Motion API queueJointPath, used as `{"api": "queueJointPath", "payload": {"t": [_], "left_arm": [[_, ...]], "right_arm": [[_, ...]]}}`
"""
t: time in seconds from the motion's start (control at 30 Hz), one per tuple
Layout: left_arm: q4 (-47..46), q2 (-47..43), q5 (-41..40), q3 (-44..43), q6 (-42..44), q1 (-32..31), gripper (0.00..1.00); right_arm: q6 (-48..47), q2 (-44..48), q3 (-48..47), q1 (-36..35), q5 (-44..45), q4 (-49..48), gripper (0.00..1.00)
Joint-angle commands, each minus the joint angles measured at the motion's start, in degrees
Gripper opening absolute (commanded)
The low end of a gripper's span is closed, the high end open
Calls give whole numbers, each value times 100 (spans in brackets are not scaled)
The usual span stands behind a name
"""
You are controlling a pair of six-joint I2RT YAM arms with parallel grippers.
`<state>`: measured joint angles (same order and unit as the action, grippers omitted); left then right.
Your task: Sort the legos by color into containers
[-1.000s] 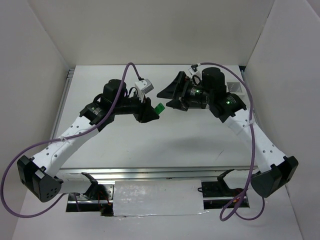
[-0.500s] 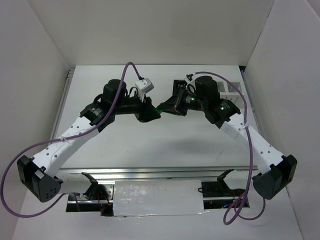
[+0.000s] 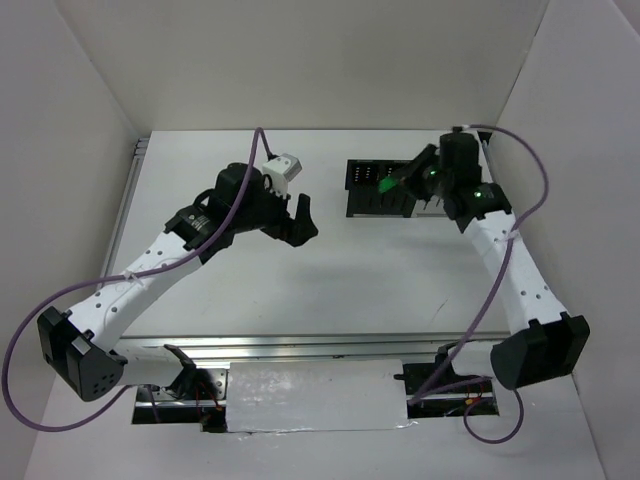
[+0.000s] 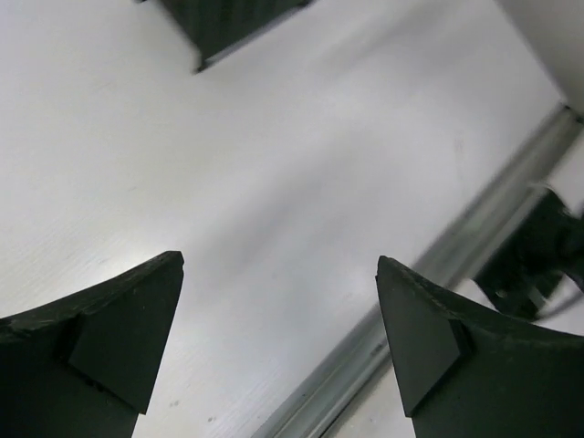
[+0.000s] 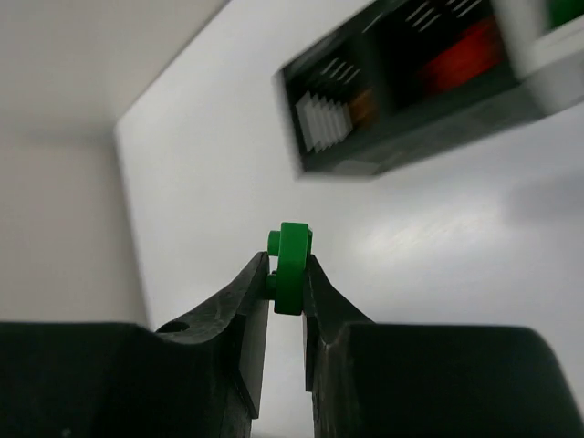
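Between the fingertips of the right hand [image 5: 285,274] sits a green lego [image 5: 290,266], pinched edge-on so that its flat, squared end stands proud of the tips. Ahead of that hand and off to its right lie the containers [image 5: 401,91]. From the wrist they are blurred: a black bin with pale ribs and a brown-orange fleck, then a black bin with red inside, then a white rim at the frame's edge. From above, the right hand [image 3: 397,182] hangs over the right end of the black bins [image 3: 365,190], and its arm hides whatever lies further right.

The left hand [image 3: 300,215] is spread wide and holds nothing. Below its dark, wedge-shaped fingers [image 4: 128,328] we see bare white bench [image 4: 292,164], a ribbed metal rail [image 4: 411,301] and dark objects at the edges of the view. A purple cable [image 3: 255,150] loops over its wrist.

A second ago the left hand held the lego out at mid-bench, with the right hand open just beside it. Since then the brick has changed hands, the right arm has swung away to the bins, and the left fingers have parted.
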<state>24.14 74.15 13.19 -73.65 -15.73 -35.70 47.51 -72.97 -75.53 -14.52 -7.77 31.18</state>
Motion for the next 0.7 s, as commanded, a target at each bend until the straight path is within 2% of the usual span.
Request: {"api": "queueJointPath", "payload": {"t": [0.0,0.07,0.13,0.2,0.23,0.4,0.53,0.67], "left_arm": [[441,-216,-1599,-141,-519,28,99],[661,-260,-1679,-36,-598,81,99],[906,-287,-1610,-1,-598,133,100],[1066,-339,-1574,26,-598,151,99],[1171,-383,-1600,87,-590,169,100],[1330,-726,-1696,359,-624,283,99],[1532,-849,-1758,456,-590,406,99],[1603,-920,-1873,483,-546,476,99]], "right_arm": [[-821,-462,-523,941,1794,503,0],[-927,-1120,-1146,1135,2769,669,0],[-1068,-2057,-2164,1390,3183,1169,0],[-1208,-2623,-3155,1574,3290,1634,0],[-1270,-3070,-3422,1602,3360,1741,0],[-1542,-3961,-4609,1707,3203,2137,0],[-1516,-4059,-4498,1707,3089,2085,3],[-1481,-3830,-4006,1698,2869,1709,7]]}}
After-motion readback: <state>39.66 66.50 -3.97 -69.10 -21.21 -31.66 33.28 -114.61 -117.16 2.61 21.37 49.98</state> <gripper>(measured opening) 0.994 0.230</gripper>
